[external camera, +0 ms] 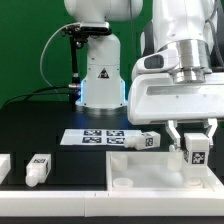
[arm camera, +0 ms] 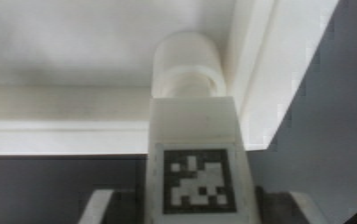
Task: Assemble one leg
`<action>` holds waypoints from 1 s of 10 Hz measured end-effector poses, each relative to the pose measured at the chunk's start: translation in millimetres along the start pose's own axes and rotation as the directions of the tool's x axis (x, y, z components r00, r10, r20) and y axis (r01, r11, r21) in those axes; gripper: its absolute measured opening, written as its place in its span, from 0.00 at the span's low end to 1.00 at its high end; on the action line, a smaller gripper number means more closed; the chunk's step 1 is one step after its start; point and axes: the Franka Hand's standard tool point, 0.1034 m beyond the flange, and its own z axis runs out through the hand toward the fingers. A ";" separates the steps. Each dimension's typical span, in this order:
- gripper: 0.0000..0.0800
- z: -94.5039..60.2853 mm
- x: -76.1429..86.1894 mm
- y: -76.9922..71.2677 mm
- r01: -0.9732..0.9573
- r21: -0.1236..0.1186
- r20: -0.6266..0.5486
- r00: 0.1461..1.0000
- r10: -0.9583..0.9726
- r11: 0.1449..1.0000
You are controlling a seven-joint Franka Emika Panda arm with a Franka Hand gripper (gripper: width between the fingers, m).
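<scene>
Pincer [external camera: 193,143] clamped on one leg [external camera: 196,153], and I hold it upright over the white panel [external camera: 140,178] at the panel's corner on the exterior view's right. My two jaws press on opposite sides of the leg, with its black-and-white tag facing the exterior camera just below them.

In the wrist view the same leg [arm camera: 194,120] runs away from the pincer [arm camera: 196,200], its tag closest to the lens between my fingers [arm camera: 100,208]. Its narrow far end is at the panel's round corner socket, just inside the raised rim [arm camera: 255,50]. I cannot tell whether that end touches the panel or hangs just above it. Beyond the rim the dark desk [arm camera: 326,110] shows.

A second leg [external camera: 143,140] lies on its side on the desk [external camera: 40,125], just beside the panel's far edge. The marker board [external camera: 95,137] lies flat just past that leg, farther from the panel. A third leg [external camera: 37,168] lies well apart from the panel, off its edge on the exterior view's left. The arm's white base [external camera: 100,75] stands on the far side of the marker board from the panel.
</scene>
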 end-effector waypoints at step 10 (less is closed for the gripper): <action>0.80 1.4 9.5 -6.4 -0.033 0.031 0.223 0.975 0.025 0.999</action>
